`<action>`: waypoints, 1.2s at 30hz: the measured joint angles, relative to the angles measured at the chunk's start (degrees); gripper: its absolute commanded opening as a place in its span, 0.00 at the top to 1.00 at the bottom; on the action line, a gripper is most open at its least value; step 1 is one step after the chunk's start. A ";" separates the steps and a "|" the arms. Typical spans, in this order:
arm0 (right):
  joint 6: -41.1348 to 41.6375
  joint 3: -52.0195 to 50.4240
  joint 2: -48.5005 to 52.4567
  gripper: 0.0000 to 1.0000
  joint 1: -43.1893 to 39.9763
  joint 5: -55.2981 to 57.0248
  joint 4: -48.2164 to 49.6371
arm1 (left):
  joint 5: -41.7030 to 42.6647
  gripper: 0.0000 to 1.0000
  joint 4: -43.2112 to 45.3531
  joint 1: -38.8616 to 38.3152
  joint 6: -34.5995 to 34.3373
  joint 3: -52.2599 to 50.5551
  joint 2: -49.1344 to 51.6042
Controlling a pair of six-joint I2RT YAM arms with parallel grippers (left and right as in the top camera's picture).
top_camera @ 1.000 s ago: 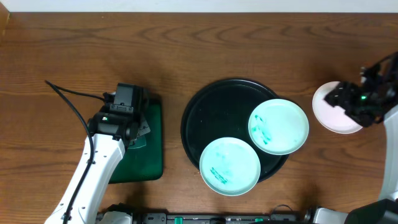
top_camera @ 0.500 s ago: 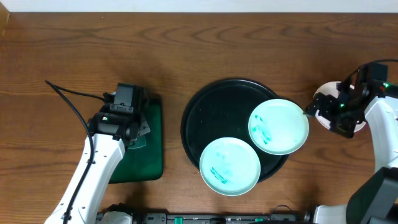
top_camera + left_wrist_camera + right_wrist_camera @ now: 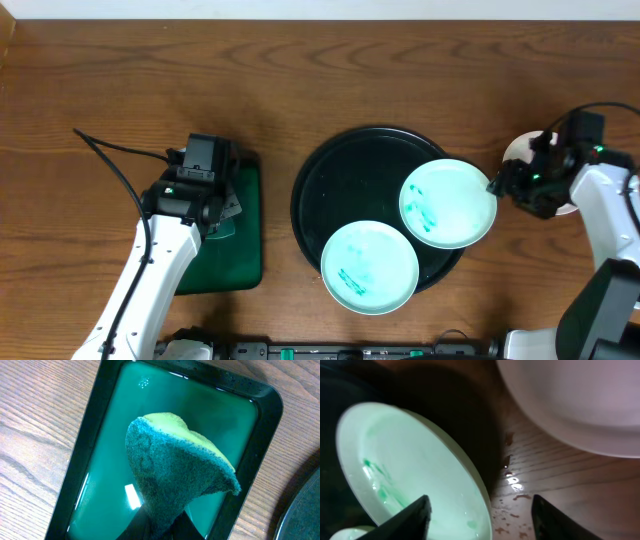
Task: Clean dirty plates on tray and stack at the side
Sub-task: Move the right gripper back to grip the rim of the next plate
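Black tray (image 3: 335, 175), tabletop centre: smeared plate A (image 3: 448, 203) on right rim, smeared plate B (image 3: 369, 267) on front rim. White plate (image 3: 516, 152), tabletop's right edge. Right gripper (image 3: 480, 507) parted astride plate A's edge, empty. Left gripper (image 3: 160, 527) clamps sponge (image 3: 175, 470) above green tray (image 3: 107, 435).

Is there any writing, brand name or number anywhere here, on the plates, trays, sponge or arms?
No readable text anywhere.
On the sponge: faint ring-shaped pressed marks, not legible as letters.
The green patches at the bottom edge of the overhead view: too small to read.
The dirty plates, black tray and green tray: no lettering.
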 measured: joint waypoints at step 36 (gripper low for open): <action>2.58 -7.30 -6.01 0.98 9.55 -0.81 11.76 | 0.44 0.93 -0.17 0.00 0.15 0.00 0.04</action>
